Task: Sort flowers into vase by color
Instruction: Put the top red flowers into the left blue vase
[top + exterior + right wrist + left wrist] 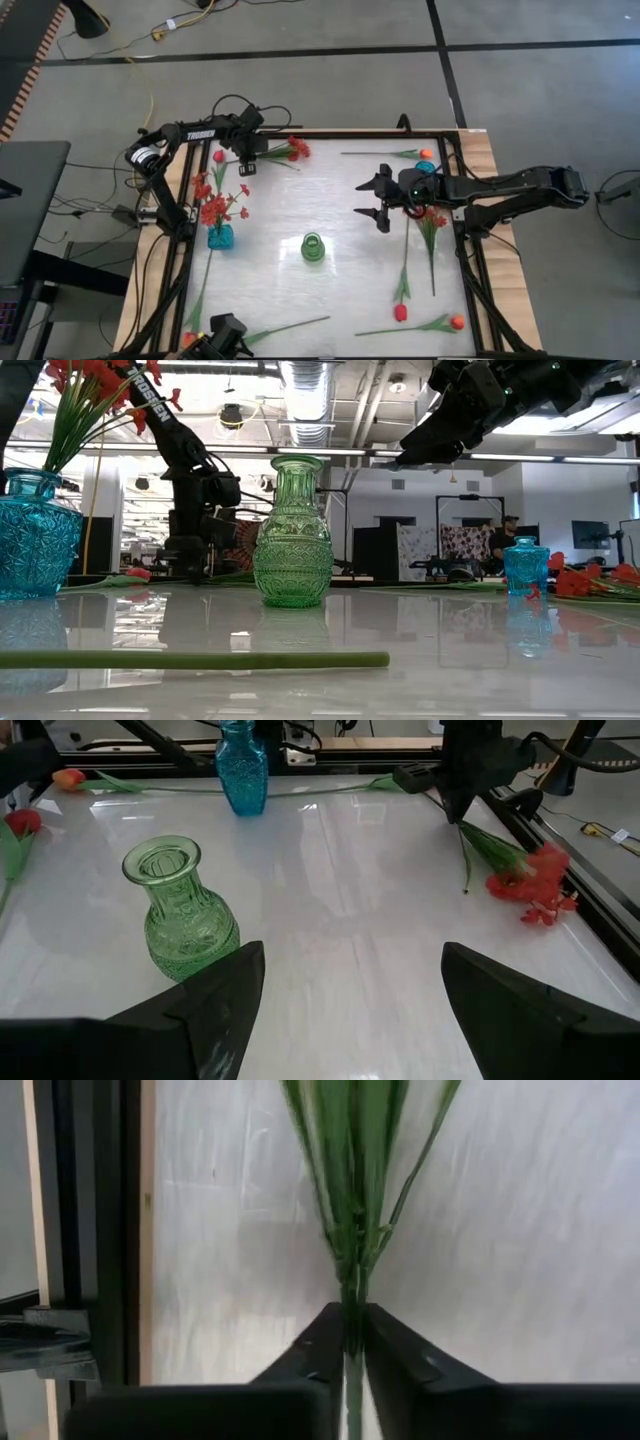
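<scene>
My left gripper (pixel 246 163) is near the table's far left corner, shut on a bushy red spray (pixel 294 150) whose bloom points toward the table's right. My right gripper (pixel 373 199) hovers open above the table's middle right, touching nothing. The green glass vase (pixel 313 247) stands upright on its base at the middle, also seen as the green vase (pixel 185 915) in front of my right fingers. A blue vase (pixel 221 236) at the left holds red sprays (pixel 213 203). A smaller blue vase (pixel 427 166) stands at the far right. My left gripper pinches the red spray's thin green stem (pixel 352 1342) between its two fingers, just below where the leaves (pixel 345 1170) fan out. The fingers come from above, pointing down, across the stem. The red bloom (pixel 532 880) lies low by the table's edge; whether it touches, I cannot tell.
Loose flowers lie on the table: an orange tulip (pixel 425 153) at the far edge, a red spray (pixel 432 216) under my right arm, a red tulip (pixel 400 312), an orange tulip (pixel 457 322) near right, a red tulip (pixel 218 157) far left, and a long stem (pixel 190 659) along the near edge.
</scene>
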Robot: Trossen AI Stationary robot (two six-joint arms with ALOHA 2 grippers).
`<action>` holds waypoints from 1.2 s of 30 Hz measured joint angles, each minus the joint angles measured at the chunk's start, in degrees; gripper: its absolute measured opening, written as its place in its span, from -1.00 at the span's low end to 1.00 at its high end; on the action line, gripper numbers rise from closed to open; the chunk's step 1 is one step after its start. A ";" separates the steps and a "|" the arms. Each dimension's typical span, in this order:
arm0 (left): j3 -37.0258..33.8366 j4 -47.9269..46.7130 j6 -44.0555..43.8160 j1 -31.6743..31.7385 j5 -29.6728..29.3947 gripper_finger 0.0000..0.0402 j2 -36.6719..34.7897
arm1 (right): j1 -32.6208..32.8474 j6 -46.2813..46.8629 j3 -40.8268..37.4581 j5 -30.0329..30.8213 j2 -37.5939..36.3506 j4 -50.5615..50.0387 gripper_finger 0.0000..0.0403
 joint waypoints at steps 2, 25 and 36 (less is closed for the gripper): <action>0.00 0.07 -0.20 0.00 0.00 -0.96 -0.02 | 0.00 0.00 0.00 0.00 0.01 0.00 0.63; 8.85 4.40 -16.89 -0.02 27.71 -1.00 -32.63 | 0.00 0.00 0.00 0.02 0.00 0.54 0.63; 8.85 13.34 -35.52 -4.90 53.27 -1.00 -49.04 | 0.00 1.76 0.00 0.02 0.02 3.46 0.63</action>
